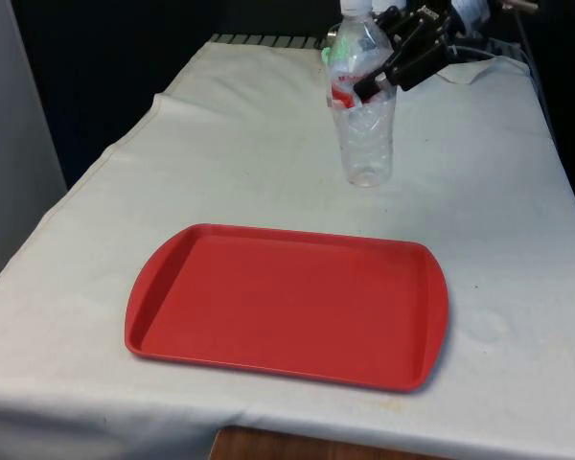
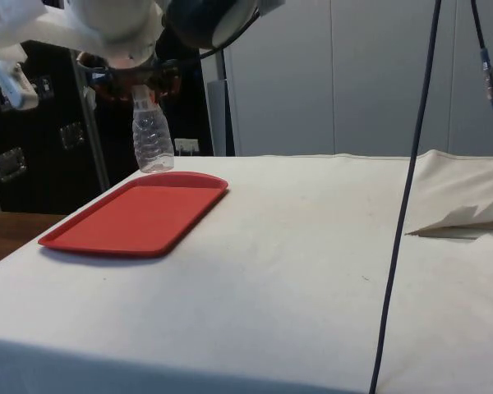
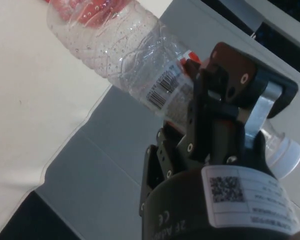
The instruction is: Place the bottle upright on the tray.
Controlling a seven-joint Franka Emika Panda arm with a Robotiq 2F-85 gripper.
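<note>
A clear plastic bottle [image 1: 362, 115] with a white cap and a red-and-green label stands upright in the air or on the cloth just beyond the tray's far edge; I cannot tell whether its base touches. My gripper [image 1: 379, 81] is shut on the bottle's upper part, near the label. The red tray [image 1: 287, 297] lies flat near the table's front edge with nothing on it. In the side view the bottle [image 2: 152, 141] hangs under the gripper [image 2: 135, 82] by the tray's [image 2: 140, 217] far rim. In the wrist view the fingers [image 3: 230, 65] clamp the bottle [image 3: 125, 50] below its neck.
White cloth [image 1: 220, 163] covers the table. A raised fold of cloth [image 2: 460, 220] sits at the side view's right, and a black cable [image 2: 403, 205] hangs down there. The table's edge at the front view's left [image 1: 125, 144] drops off to the floor.
</note>
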